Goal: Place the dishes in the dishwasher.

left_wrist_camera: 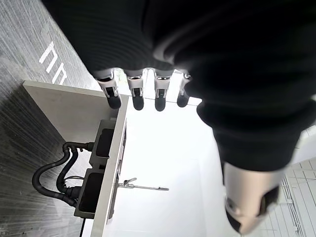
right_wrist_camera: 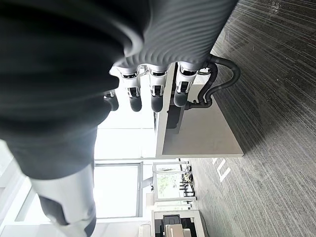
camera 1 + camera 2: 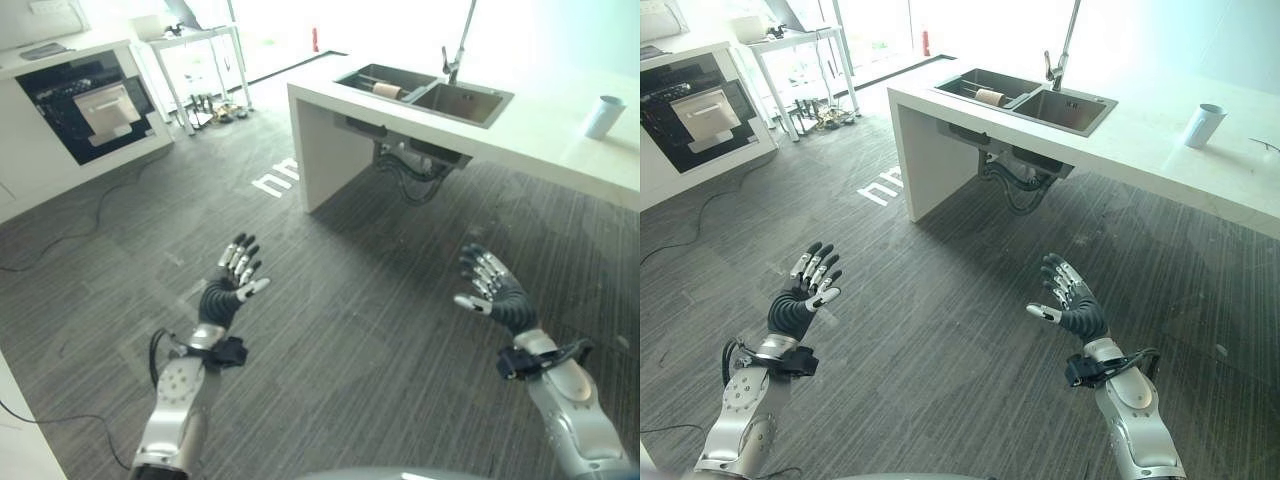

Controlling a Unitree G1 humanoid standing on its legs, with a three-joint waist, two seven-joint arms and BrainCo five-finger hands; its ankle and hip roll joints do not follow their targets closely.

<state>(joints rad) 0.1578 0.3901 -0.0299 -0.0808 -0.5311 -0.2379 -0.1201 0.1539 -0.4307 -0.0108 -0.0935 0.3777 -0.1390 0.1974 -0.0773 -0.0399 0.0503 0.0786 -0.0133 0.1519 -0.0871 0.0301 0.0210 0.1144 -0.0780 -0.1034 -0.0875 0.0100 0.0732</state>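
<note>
A white cup (image 3: 603, 115) is standing upright on the white worktop (image 3: 540, 135), well to the right of the sink (image 3: 425, 93). A brownish cylindrical item (image 3: 386, 90) is lying on its side in the sink's left basin.

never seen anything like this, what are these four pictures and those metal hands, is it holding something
It is a humanoid robot standing in a kitchen. Two pictures come from the camera eyes in its head, looking down; the other two come from cameras on its wrists, looking along its own fingers. The left hand and the right hand are both raised over the dark floor, fingers spread, holding nothing. Ahead is a white counter with a sink, a tap and a white cup.
</note>
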